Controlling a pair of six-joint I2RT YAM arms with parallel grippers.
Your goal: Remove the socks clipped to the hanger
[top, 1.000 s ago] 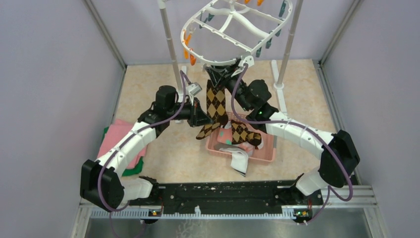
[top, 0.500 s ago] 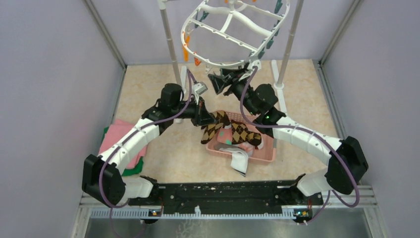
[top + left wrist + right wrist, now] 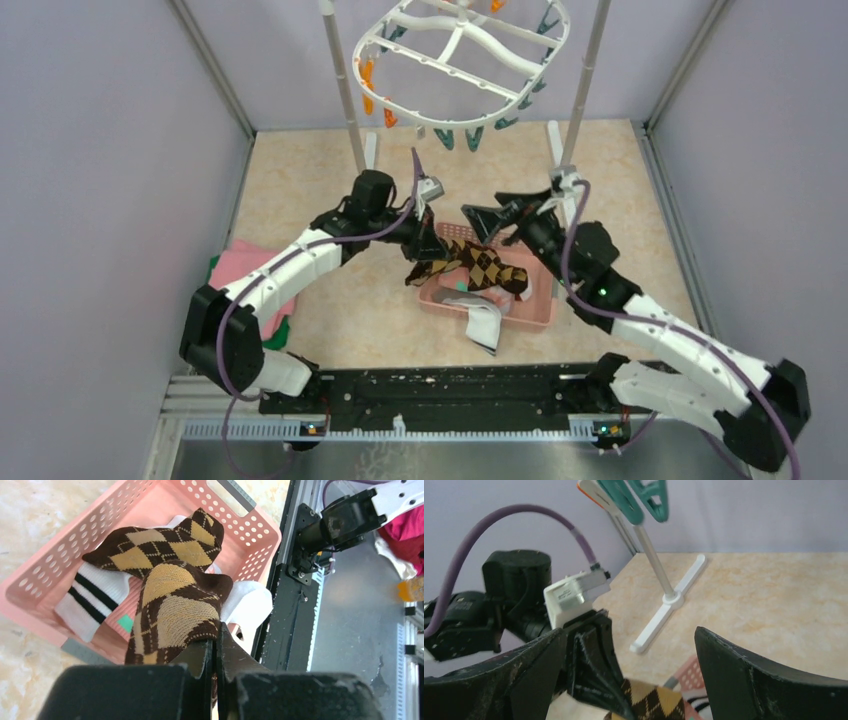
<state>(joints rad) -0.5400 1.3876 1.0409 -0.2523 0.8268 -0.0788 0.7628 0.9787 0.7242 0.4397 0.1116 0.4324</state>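
Note:
The white oval hanger (image 3: 392, 88) hangs at the back with orange and teal clips (image 3: 470, 137); I see no socks clipped to it. My left gripper (image 3: 216, 636) is shut on a brown-tan argyle sock (image 3: 175, 605), which droops over the left edge of the pink basket (image 3: 165, 495). In the basket lie a second argyle sock (image 3: 160, 542), a white sock with black stripes (image 3: 85, 597) and a pink sock (image 3: 117, 625). My right gripper (image 3: 497, 212) hovers open above the basket, just right of the left gripper (image 3: 424, 240), holding nothing.
Two white stand poles (image 3: 345, 90) (image 3: 585, 70) hold up the hanger, their feet (image 3: 669, 605) on the beige floor. Folded pink and green cloths (image 3: 240, 290) lie at the left. Lavender-grey walls close in both sides, and a black rail (image 3: 450, 385) runs along the front.
The argyle sock came off the hanger and my left gripper kept hold of it over the basket. My right gripper opened wide and drew back to the right. The hanger swung a little to the left.

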